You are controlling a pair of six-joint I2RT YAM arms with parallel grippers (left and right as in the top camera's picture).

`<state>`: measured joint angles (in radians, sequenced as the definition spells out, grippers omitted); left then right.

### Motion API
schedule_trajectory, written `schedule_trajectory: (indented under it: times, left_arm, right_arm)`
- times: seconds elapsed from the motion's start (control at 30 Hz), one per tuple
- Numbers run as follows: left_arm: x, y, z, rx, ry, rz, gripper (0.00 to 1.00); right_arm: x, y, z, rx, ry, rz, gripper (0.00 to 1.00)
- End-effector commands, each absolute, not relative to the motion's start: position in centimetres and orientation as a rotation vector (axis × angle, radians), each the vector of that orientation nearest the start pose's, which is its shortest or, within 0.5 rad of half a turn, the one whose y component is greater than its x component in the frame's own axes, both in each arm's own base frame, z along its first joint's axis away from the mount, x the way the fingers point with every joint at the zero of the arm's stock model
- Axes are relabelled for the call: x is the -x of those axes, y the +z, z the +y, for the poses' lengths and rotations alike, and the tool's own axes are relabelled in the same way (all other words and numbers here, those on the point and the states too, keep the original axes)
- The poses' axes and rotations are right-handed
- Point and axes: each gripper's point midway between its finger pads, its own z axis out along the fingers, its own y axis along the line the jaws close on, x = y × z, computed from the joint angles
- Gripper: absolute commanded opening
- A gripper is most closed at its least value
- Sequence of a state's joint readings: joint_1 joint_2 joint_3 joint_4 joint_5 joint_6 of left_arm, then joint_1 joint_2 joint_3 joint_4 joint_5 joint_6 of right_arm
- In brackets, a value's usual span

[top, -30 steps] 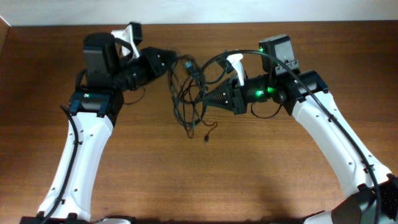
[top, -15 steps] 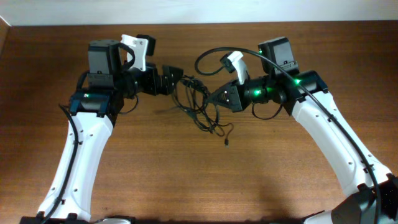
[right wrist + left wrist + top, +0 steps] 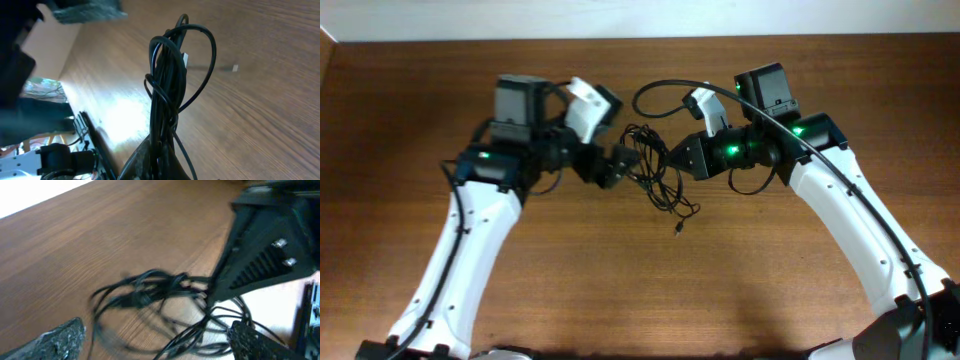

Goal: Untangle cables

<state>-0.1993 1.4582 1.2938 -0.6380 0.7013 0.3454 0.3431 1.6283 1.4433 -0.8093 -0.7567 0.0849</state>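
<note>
The cables hang as one tangled black bundle between the two arms, and a loose plug end trails onto the wood. My right gripper is shut on the bundle's right side. In the right wrist view the cords run up out of my pinched gripper. My left gripper is open at the bundle's left edge. In the left wrist view its fingers stand far apart, with cable loops between and beyond them, blurred. My gripper holds nothing.
The brown wooden table ends at a white wall behind the arms. A thicker black arm cable arcs above the bundle. The right arm's black gripper body fills the left wrist view's right side.
My left gripper has opened and swung right and down to the bundle's left edge. The right gripper has stayed shut on the cables, and the bundle has shifted right and a little toward the front.
</note>
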Motion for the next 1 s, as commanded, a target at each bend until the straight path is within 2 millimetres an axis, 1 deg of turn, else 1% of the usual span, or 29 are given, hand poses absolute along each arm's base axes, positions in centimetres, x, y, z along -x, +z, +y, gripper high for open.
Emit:
schedule_trajectory:
  times: [0.0,0.07,0.13,0.17,0.2,0.23,0.27,0.33,0.37,0.4,0.43,0.47,0.57,0.67,0.73,0.77,0.8,0.83,0.87,0.9,0.93,0.97]
  left_arm:
    - [-36.3,22.7,-20.2,-0.985,-0.658,2.065,0.99]
    - [-38.1,20.7,-20.5,-0.903,-0.561,2.153,0.98]
    - [-39.0,19.9,-20.6,-0.859,-0.535,2.176,0.77]
    - [-39.4,19.8,-20.7,-0.850,-0.534,2.171,0.63]
    - [-39.7,20.0,-20.6,-0.845,-0.530,2.158,0.51]
    - [-40.1,20.2,-20.5,-0.835,-0.526,2.145,0.35]
    - [-40.5,20.5,-20.3,-0.819,-0.524,2.136,0.24]
    - [-41.0,20.8,-20.0,-0.804,-0.517,2.120,0.08]
    - [-41.0,20.7,-20.0,-0.803,-0.517,2.122,0.02]
    - [-41.1,20.5,-20.0,-0.803,-0.518,2.127,0.00]
    - [-41.0,20.3,-20.1,-0.805,-0.520,2.131,0.00]
    - [-41.2,19.7,-20.1,-0.807,-0.523,2.144,0.00]
    - [-41.3,19.1,-20.1,-0.787,-0.533,2.169,0.00]
    - [-41.7,18.9,-19.5,-0.741,-0.541,2.191,0.00]
    - [-42.2,19.1,-18.8,-0.653,-0.563,2.213,0.00]
    - [-42.5,19.3,-18.3,-0.592,-0.587,2.225,0.05]
    - [-42.5,19.6,-18.2,-0.568,-0.624,2.222,0.13]
    - [-42.1,20.4,-18.4,-0.585,-0.704,2.196,0.21]
    - [-41.8,20.7,-18.5,-0.595,-0.747,2.183,0.30]
    - [-41.0,21.6,-18.8,-0.623,-0.862,2.146,0.46]
    - [-40.5,22.0,-19.0,-0.648,-0.920,2.126,0.67]
    - [-40.1,22.1,-19.2,-0.671,-0.960,2.115,0.78]
  right_arm:
    - [-32.3,23.8,25.6,0.654,1.247,2.415,0.04]
    - [-31.9,23.9,25.7,0.658,1.276,2.418,0.04]
    - [-31.7,23.7,25.6,0.662,1.275,2.426,0.04]
    - [-31.7,23.7,25.6,0.660,1.276,2.433,0.04]
    - [-31.6,23.6,25.5,0.661,1.276,2.438,0.04]
    - [-31.4,23.5,25.5,0.661,1.277,2.445,0.04]
    - [-31.3,23.5,25.4,0.665,1.278,2.449,0.04]
    - [-30.7,23.7,25.6,0.706,1.309,2.431,0.04]
    - [-30.2,24.2,25.8,0.738,1.351,2.403,0.04]
    - [-30.1,24.4,25.9,0.753,1.366,2.386,0.04]
    - [-30.0,24.6,26.0,0.756,1.372,2.380,0.04]
    - [-29.9,24.9,25.9,0.761,1.369,2.371,0.04]
    - [-29.8,25.2,25.9,0.785,1.357,2.349,0.04]
    - [-30.1,24.9,25.7,0.780,1.327,2.356,0.04]
    - [-30.5,24.4,25.4,0.768,1.274,2.376,0.04]
    - [-30.8,24.1,25.2,0.758,1.240,2.390,0.04]
    - [-31.0,23.9,25.0,0.735,1.215,2.410,0.04]
    - [-31.1,23.8,24.9,0.721,1.208,2.420,0.04]
    - [-31.1,23.8,24.9,0.720,1.208,2.421,0.04]
    - [-31.1,23.8,24.9,0.720,1.208,2.421,0.04]
    - [-31.1,23.8,24.9,0.721,1.209,2.421,0.04]
    - [-31.1,23.8,24.9,0.721,1.209,2.420,0.04]
